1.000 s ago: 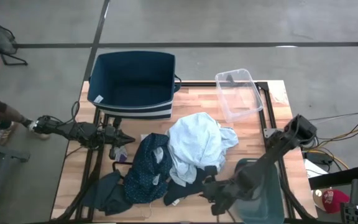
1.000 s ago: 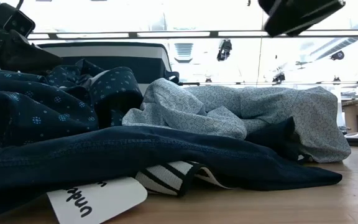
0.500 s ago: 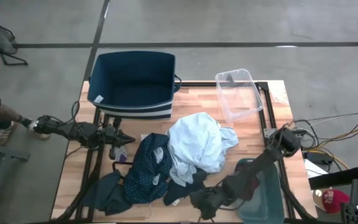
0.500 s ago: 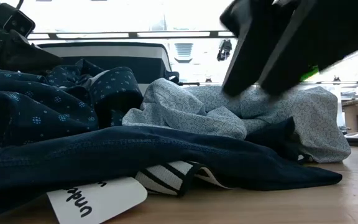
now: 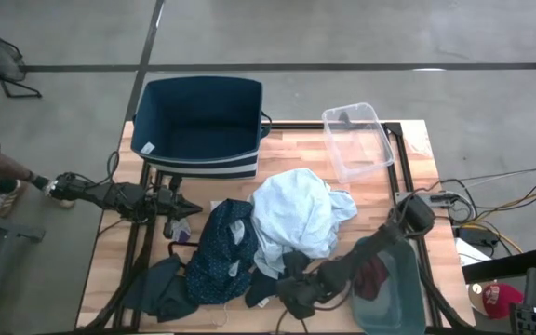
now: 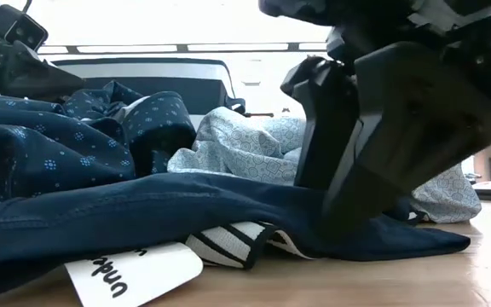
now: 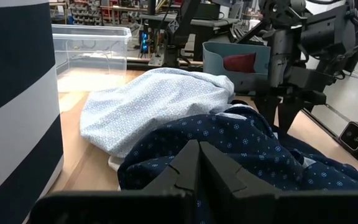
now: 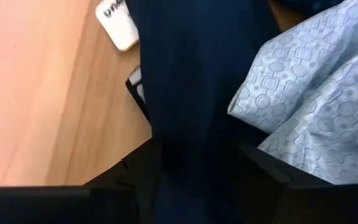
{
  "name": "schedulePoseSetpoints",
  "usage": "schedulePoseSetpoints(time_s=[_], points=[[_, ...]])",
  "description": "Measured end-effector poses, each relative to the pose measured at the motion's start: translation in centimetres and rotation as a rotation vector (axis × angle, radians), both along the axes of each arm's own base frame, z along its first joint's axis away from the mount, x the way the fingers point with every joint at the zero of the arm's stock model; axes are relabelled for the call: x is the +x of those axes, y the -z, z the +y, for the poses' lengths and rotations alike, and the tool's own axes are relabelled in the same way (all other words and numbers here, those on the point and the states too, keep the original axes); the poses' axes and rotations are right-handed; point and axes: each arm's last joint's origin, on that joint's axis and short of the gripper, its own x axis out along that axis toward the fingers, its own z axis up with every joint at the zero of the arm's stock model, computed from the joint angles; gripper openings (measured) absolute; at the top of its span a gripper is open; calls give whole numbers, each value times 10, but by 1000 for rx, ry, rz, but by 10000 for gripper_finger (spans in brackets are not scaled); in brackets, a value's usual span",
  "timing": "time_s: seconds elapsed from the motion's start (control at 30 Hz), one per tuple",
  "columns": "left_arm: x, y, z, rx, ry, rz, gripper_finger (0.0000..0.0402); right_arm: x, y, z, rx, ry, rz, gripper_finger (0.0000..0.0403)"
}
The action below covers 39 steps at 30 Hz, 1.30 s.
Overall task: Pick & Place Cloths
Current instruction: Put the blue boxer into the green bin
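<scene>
Most cloths still lie heaped mid-table: the pale-blue shirt (image 5: pixel 291 216), the dotted piece (image 5: pixel 220 249), a dark navy piece (image 6: pixel 186 213) at the near edge, and a teal piece (image 5: pixel 161 287) at the near left. A maroon piece (image 5: pixel 372 276) already sits in the teal bin (image 5: pixel 394 307), so little looks done. The navy bin (image 5: pixel 198 121) holds nothing visible. The right gripper (image 5: pixel 291 291) is down astride the dark navy piece, fingers either side; whether they pinch yet I cannot tell. The left gripper (image 5: pixel 186 207), clenched on nothing, waits by the navy bin.
</scene>
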Motion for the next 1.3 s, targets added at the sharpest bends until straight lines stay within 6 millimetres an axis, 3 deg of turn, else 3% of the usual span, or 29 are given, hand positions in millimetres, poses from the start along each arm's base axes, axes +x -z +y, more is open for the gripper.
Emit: schedulePoseSetpoints(time_s=[0.17,0.37,0.6,0.83,1.3], points=[[0,0,0,0,0,1,19,1,0,-2,16,7,8,112],[0,0,0,0,0,1,19,1,-1,-2,0,-25,7,19],[0,0,0,0,0,1,19,-4,-13,-5,-22,-29,21,10],[0,0,0,0,0,1,19,-19,-61,-13,-84,39,-4,9],[0,0,0,0,0,1,19,-67,-172,-44,-155,97,-266,9]])
